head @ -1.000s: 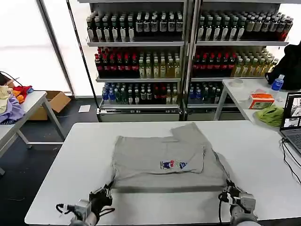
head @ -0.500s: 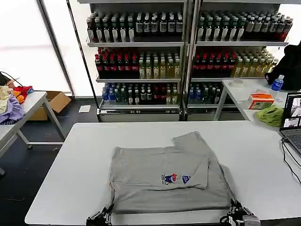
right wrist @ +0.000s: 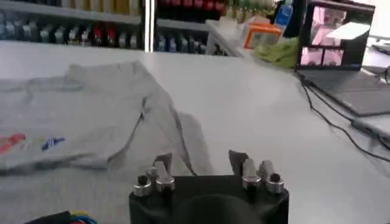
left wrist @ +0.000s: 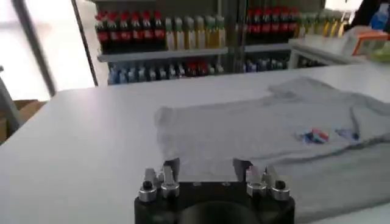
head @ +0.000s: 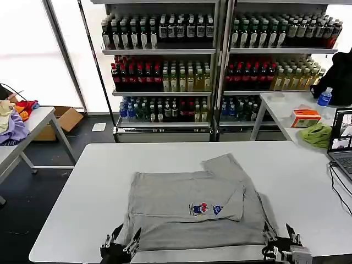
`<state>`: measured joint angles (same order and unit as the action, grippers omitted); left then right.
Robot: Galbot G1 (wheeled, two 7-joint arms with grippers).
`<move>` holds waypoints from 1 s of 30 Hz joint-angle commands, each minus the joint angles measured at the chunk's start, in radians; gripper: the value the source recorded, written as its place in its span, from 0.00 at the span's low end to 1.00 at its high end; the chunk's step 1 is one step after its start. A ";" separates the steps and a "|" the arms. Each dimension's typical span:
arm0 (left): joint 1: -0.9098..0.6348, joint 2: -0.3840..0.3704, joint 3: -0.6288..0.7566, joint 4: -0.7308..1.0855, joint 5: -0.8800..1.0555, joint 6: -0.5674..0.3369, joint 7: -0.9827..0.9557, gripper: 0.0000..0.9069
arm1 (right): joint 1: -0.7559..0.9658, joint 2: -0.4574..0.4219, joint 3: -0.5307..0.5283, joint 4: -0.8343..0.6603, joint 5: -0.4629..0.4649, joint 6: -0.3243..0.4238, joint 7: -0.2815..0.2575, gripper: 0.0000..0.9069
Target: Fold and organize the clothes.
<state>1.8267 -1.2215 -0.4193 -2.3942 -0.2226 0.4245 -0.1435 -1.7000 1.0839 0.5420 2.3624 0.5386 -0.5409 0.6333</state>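
At the near edge of the white bench (head: 82,181), the left pincer (head: 120,243) sits low by the near left corner of the light grey shirt (head: 187,212), its two fingers spread wide with nothing between them; the tips point away from the robot toward the cloth, just above the bench surface. In the left wrist view the same pincer (left wrist: 207,168) shows its short fingertips (left wrist: 170,167) apart, with the shirt's hem (left wrist: 256,176) lying just beyond them. The right pincer (head: 279,240) mirrors that pose at the near right corner of the shirt, also open and empty, fingers aimed forward and level with the bench. In the right wrist view this pincer (right wrist: 201,162) has its tips (right wrist: 162,162) apart over the edge of the grey fabric (right wrist: 79,122). The shirt lies flat in the middle of the bench, partly folded, one layer turned over so that a small colourful chest print (head: 204,209) faces up; a sleeve (head: 225,164) sticks out at the far side. To the right, a laptop (head: 342,140) with a cable (head: 336,184) stands at the bench's edge. Beyond it a second bench (head: 286,110) carries an orange box (head: 306,117) and a green cloth (head: 317,135). Farthest back, shelves of bottled drinks (head: 165,71) fill the wall.
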 commanded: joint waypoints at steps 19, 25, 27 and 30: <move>-0.806 0.295 0.115 0.548 -0.289 0.034 0.124 1.00 | 0.890 -0.061 -0.264 -0.583 -0.012 -0.032 -0.332 1.00; -0.995 0.305 0.274 0.737 -0.340 0.033 0.146 1.00 | 1.062 -0.102 -0.398 -0.775 0.070 -0.036 -0.411 1.00; -1.034 0.288 0.296 0.793 -0.349 0.033 0.157 1.00 | 1.103 -0.080 -0.425 -0.838 0.070 -0.036 -0.420 1.00; -1.072 0.256 0.316 0.855 -0.355 0.034 0.164 1.00 | 1.135 -0.036 -0.435 -0.910 0.067 -0.037 -0.432 1.00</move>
<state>1.0854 -0.9868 -0.2769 -1.8753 -0.4940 0.4493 -0.0205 -0.8304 1.0378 0.2445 1.7390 0.5681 -0.5724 0.2882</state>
